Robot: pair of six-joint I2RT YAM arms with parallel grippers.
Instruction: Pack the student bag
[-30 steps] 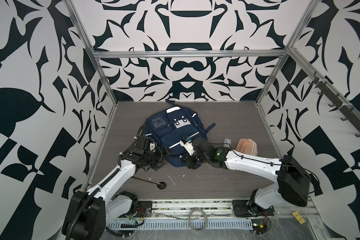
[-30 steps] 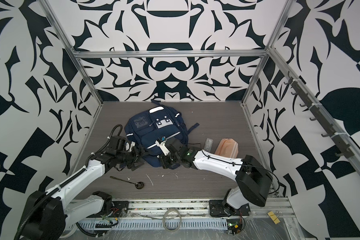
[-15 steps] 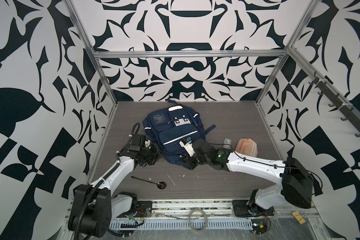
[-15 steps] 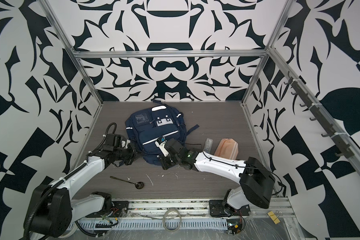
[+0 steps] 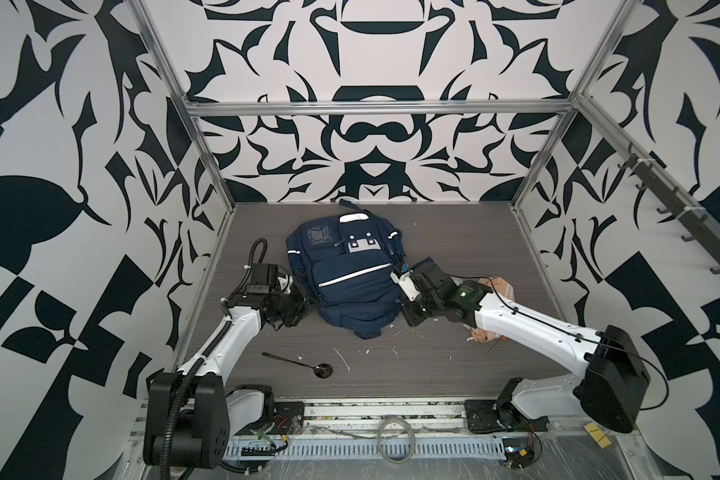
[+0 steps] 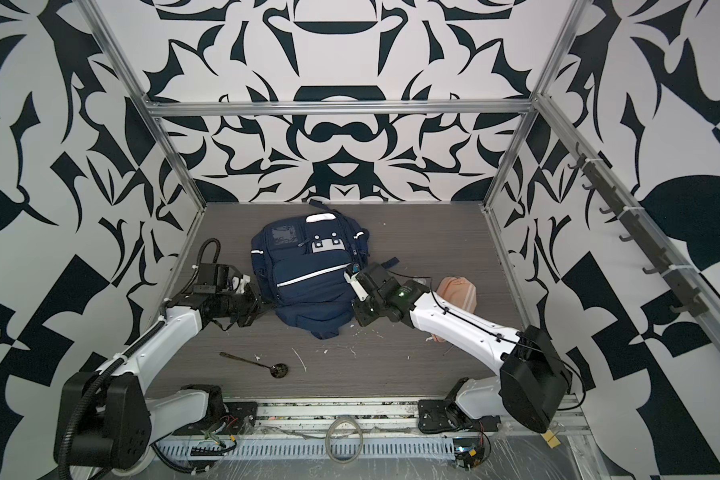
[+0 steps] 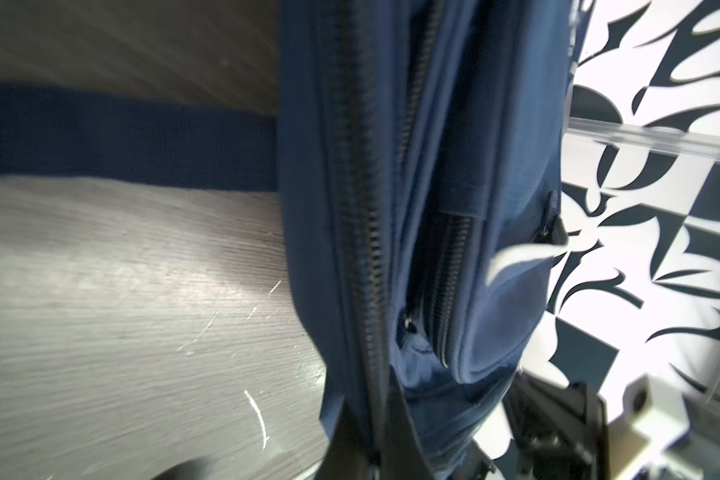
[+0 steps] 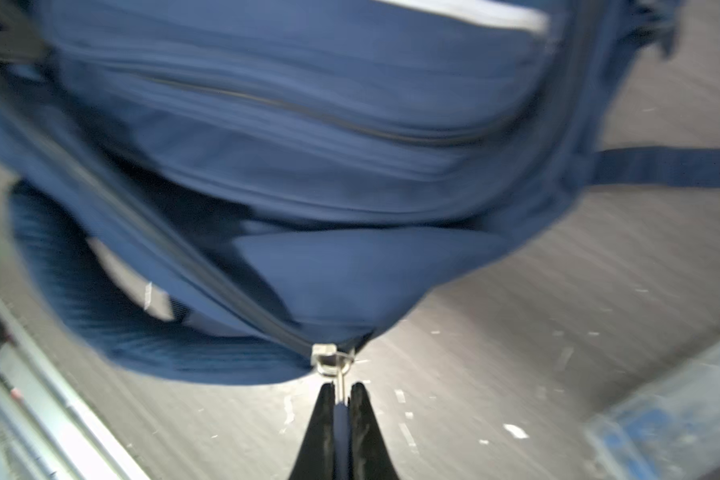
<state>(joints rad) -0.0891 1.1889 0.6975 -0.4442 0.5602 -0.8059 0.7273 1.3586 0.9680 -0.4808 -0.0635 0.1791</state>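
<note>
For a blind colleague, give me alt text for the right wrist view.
The right gripper is shut on the metal zipper pull of the navy student bag, which fills most of the blurred frame on a grey table.

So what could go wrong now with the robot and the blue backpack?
The right hand pinches only the thin zip pull; a tug could make it slip out. The soft backpack might bunch or slide rather than unzip if the left hand loses its fabric. The right arm hangs over the peach pouch and may bump it.
</note>
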